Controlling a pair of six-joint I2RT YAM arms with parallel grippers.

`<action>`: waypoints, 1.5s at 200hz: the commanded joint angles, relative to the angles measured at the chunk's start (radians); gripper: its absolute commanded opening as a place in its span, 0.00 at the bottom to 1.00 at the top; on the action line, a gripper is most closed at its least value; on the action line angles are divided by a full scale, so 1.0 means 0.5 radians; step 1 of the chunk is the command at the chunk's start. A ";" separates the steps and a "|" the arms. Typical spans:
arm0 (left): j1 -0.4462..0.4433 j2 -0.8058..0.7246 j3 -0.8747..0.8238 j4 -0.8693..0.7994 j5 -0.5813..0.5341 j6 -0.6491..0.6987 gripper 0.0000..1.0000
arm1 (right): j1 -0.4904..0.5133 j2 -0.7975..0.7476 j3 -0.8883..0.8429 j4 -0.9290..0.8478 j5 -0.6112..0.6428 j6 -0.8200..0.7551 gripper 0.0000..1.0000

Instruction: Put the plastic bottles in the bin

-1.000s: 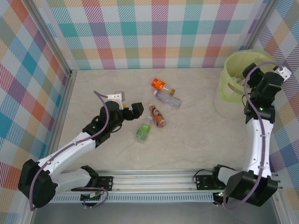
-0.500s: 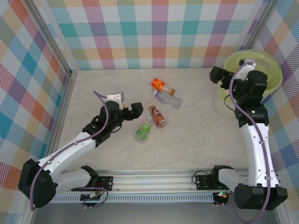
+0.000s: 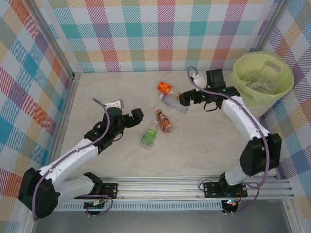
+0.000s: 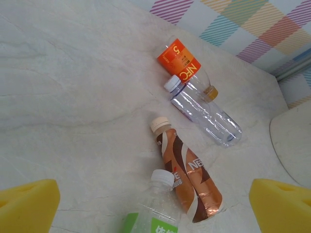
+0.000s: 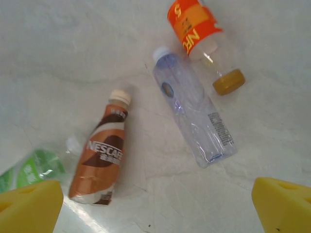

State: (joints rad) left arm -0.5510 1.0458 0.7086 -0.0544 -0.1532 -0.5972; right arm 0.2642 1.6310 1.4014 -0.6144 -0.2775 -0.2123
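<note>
Right claw gapes empty just beside the clear bottle; left claw, also wide, near green-labelled bottle.

Illumination is bright, even and diffuse. Shadows on the table are faint, soft-edged and short. Glare streaks the brown bottle at its base. My yellow fingertips render slightly out of focus at the lower corners.

The left arm stretches from the lower left of the frame toward the centre, its left tool spread wide and empty. The right arm bends from the lower right up toward centre top, the right tool likewise agape, its yellow pads far apart.
</note>
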 commanded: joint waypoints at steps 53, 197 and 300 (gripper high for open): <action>0.077 -0.181 -0.146 -0.067 -0.066 -0.149 1.00 | 0.002 0.725 0.493 -0.191 0.130 -0.618 1.00; 0.114 0.040 -0.090 0.042 0.031 -0.197 1.00 | 0.089 1.146 0.637 -0.159 0.209 -0.867 0.68; 0.120 0.110 -0.077 0.070 0.081 -0.217 1.00 | 0.089 0.353 -0.035 0.124 0.078 -0.855 0.52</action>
State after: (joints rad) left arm -0.5014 1.0904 0.6453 -0.0494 -0.1215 -0.6930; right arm 0.3027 1.9274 1.4307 -0.5957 -0.1768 -0.6411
